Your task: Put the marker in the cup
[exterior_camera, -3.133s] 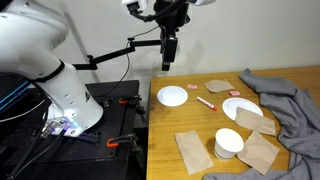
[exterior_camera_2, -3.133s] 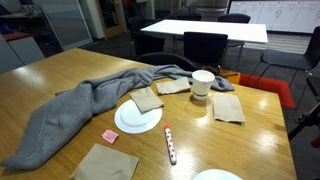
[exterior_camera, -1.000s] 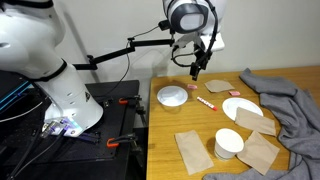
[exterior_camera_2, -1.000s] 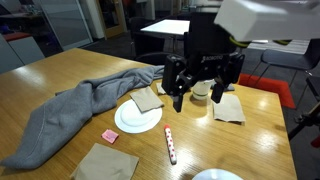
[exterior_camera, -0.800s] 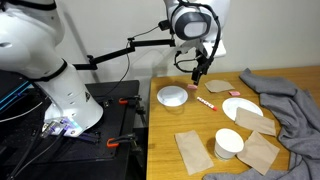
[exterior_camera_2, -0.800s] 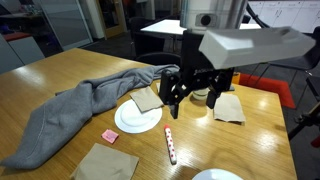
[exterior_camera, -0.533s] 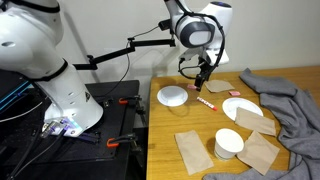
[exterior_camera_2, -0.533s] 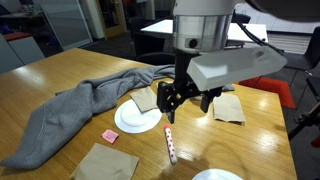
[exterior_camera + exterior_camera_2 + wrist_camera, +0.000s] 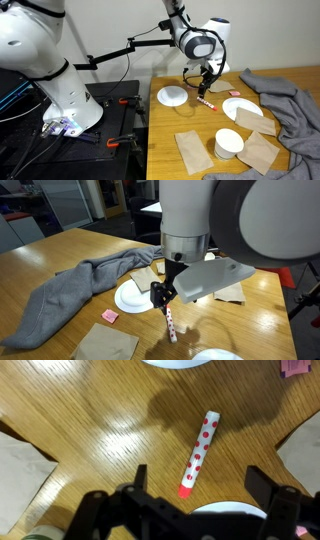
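Note:
The marker (image 9: 199, 452) is a white stick with red dots and a red tip, lying flat on the wooden table; it shows in both exterior views (image 9: 207, 102) (image 9: 170, 326). My gripper (image 9: 200, 482) is open and empty, with its fingers on either side of the marker's red end and still well above it. It hangs right over the marker in both exterior views (image 9: 206, 86) (image 9: 163, 297). The white paper cup (image 9: 229, 143) stands upright near the table's front edge, apart from the gripper. In the other exterior view the arm hides the cup.
White plates (image 9: 173, 96) (image 9: 240, 108) lie on either side of the marker; one plate rim (image 9: 228, 510) is right under the jaws. Tan paper pieces (image 9: 191, 150) (image 9: 106, 342), a pink scrap (image 9: 110, 315) and a grey cloth (image 9: 290, 105) also lie on the table.
The arm has come down from high above the table but is still well above the marker. The marker, cup and plates have not moved.

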Motion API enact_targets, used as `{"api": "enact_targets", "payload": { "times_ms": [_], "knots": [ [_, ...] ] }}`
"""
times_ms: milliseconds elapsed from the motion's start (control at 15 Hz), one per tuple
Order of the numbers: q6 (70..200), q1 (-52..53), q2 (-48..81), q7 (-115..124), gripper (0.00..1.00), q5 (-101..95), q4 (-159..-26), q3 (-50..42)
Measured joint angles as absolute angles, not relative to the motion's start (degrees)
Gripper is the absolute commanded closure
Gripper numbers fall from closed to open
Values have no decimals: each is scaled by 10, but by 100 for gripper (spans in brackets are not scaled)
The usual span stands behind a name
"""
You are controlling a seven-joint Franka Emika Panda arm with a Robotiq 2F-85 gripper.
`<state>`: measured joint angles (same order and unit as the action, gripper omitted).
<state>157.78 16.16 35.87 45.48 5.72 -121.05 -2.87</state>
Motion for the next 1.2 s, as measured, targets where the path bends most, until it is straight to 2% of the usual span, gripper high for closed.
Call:
{"api": "enact_targets", "payload": {
  "times_ms": [1067,1200],
  "knots": [
    [1594,171,470,454,0,57,-1121,-54],
    [1594,171,481,454,26,57,-1112,-54]
  ]
}}
